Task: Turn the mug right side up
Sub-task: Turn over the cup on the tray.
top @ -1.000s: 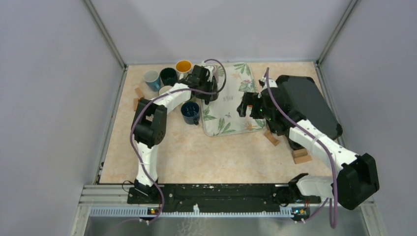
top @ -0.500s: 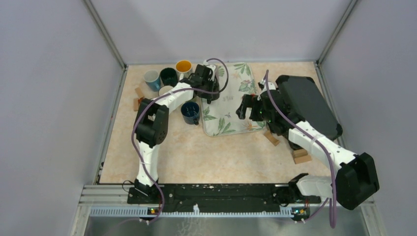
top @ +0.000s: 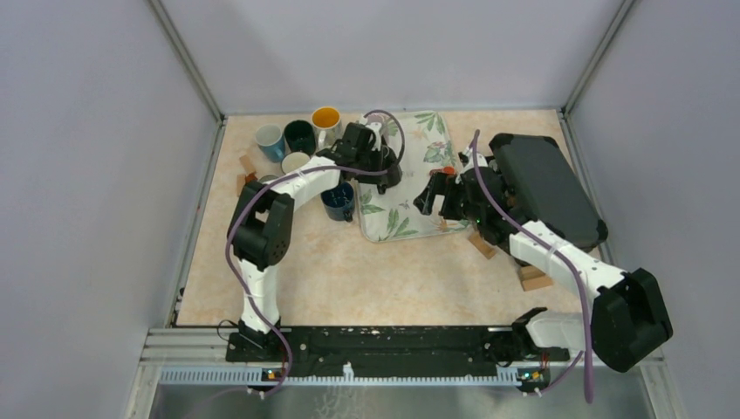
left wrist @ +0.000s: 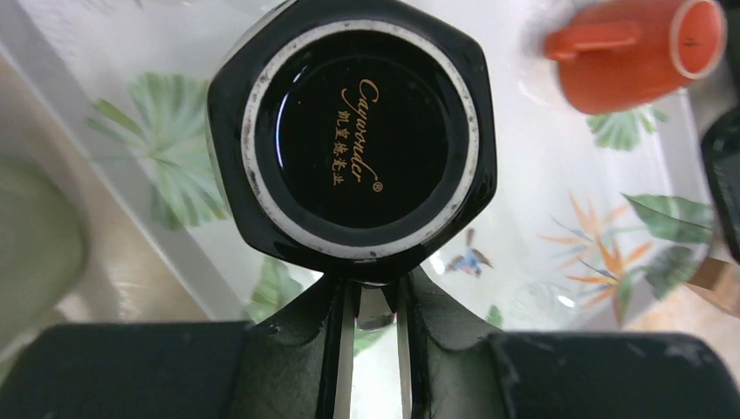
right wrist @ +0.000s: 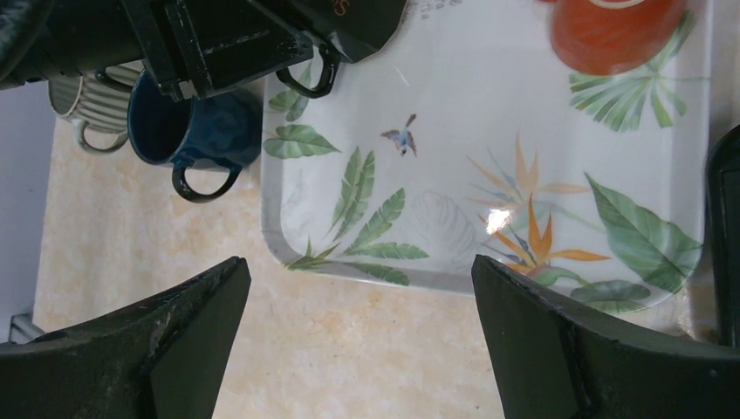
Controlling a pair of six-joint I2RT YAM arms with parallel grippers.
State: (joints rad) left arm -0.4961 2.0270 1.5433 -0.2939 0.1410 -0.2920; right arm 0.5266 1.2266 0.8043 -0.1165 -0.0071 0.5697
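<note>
A black six-sided mug (left wrist: 353,140) is base up over the floral tray (left wrist: 541,201), its printed underside facing the left wrist camera. My left gripper (left wrist: 375,292) is shut on the mug's handle (right wrist: 314,80); from above, the gripper (top: 377,161) and mug (top: 389,172) sit at the tray's (top: 410,218) left edge. I cannot tell whether the mug rests on the tray or hangs just above it. My right gripper (right wrist: 358,266) stands wide open over the tray's near edge (right wrist: 393,278), holding nothing; from above, the right gripper (top: 434,194) is right of the mug.
An orange mug (left wrist: 633,52) stands upside down on the tray. A dark blue mug (top: 337,199) and several other mugs (top: 299,135) stand left of the tray. A black case (top: 545,188) lies at the right, with wooden blocks (top: 534,277) near it.
My left gripper has closed on the black mug's handle and shifted slightly right. The right gripper has crept a little left over the tray.
</note>
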